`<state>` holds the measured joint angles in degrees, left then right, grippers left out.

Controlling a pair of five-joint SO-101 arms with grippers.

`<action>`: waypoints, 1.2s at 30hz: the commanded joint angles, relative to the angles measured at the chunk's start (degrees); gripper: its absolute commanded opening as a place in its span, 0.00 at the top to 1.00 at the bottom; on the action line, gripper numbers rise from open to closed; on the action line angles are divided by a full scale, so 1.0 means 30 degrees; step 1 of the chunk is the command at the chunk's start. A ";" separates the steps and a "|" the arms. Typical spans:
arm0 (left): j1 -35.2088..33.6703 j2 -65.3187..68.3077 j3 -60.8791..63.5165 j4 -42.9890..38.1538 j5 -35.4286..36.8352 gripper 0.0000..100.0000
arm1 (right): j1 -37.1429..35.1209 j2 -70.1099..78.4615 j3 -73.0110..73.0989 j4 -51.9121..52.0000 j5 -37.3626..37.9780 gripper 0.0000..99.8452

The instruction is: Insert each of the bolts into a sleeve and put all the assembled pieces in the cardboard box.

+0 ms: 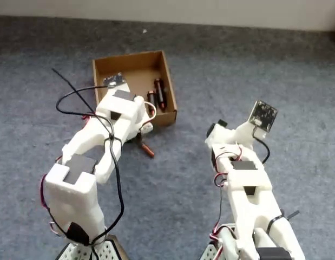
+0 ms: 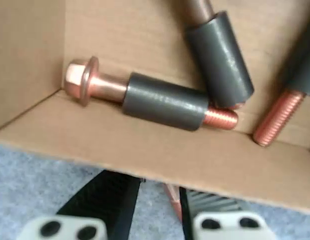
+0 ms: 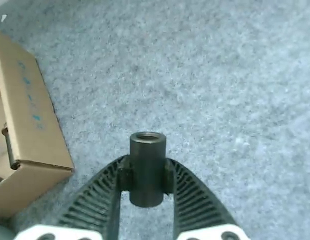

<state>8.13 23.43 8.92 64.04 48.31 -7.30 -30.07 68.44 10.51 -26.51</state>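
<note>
My right jaws are closed on a sleeve (image 3: 147, 170), a short, dark, matt metal tube. I hold it upright by its lower half, well to the right of the cardboard box (image 1: 166, 117), over bare grey tabletop (image 1: 210, 70). Its round bore faces up and stands free above my ribbed black pads (image 3: 195, 200). I judge this leaves room for a bolt to be fed in from above.

My left arm (image 1: 116, 116) sits at the near wall of the box. A loose bolt (image 1: 148, 149), shiny and copper-coloured, shows by my left jaws just outside that wall, slanting toward the near right. I cannot tell whether my left jaws grip it or only hang over it. It wears no sleeve, so I judge it is the piece meant for the tube on my right.

Inside the box lie assembled pieces (image 1: 159, 93). The first piece (image 2: 165, 102) lies flat along the wall. It has a flanged hexagon head, a smooth shank, a dark sleeve round its middle and a threaded tip poking out. A second piece (image 2: 220, 60) rests slanted, one end against that tip. The threaded end of a third piece (image 2: 277, 117) shows beside them.

The box is plain brown card, open-topped, with low walls. The tabletop cover looks rough and fibrous, like carpet.
</note>
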 commanded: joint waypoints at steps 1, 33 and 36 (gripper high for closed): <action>-0.0308 0.0103 -0.0044 0.0059 0.0000 0.87 | 0.0190 -0.0161 -0.0103 -0.0425 0.0322 0.99; -0.0366 -1.5634 1.2527 -0.7033 -0.5802 1.00 | -0.1626 -0.3092 -0.0044 0.3150 0.3194 0.99; -0.0366 -1.8974 1.5165 -0.8850 -0.6886 0.99 | -0.2418 -0.6403 0.0835 0.4967 0.3194 0.99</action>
<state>7.87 -19.12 45.76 45.32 31.87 -11.34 -36.66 68.97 19.21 -17.71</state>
